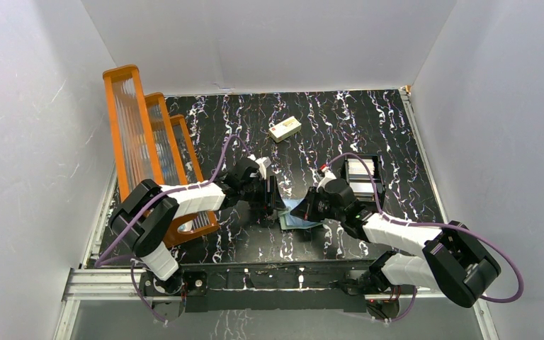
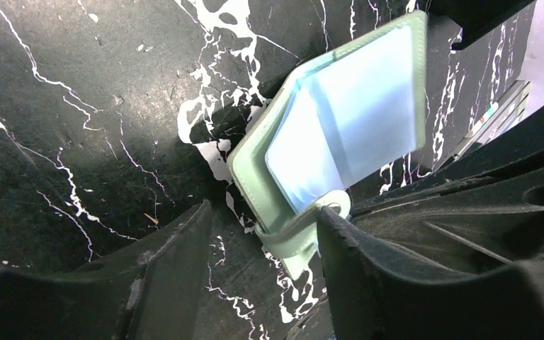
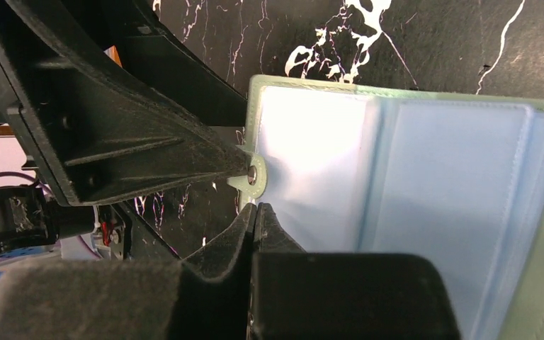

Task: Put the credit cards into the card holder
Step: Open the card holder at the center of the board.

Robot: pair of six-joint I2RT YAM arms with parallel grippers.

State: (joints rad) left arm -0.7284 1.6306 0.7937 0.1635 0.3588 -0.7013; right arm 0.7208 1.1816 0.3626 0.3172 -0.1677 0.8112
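The card holder point(image 1: 299, 214) lies open on the table between my two grippers, its pale blue lining up. In the left wrist view the card holder point(image 2: 347, 120) has its stud strap point(image 2: 304, 237) lying against my right-hand finger point(image 2: 368, 262). My left gripper point(image 2: 263, 212) is open and astride that strap corner. My right gripper point(image 3: 255, 212) is shut on the edge of the holder's near flap point(image 3: 312, 163), just below the stud tab point(image 3: 253, 174). The left gripper's fingertip touches that tab. The credit cards point(image 1: 360, 170) lie stacked in the black tray.
The black tray point(image 1: 377, 185) stands just behind my right gripper point(image 1: 306, 207). A cream block point(image 1: 284, 129) lies at the back centre. An orange rack point(image 1: 149, 149) stands along the left side, close behind my left arm. White walls enclose the table.
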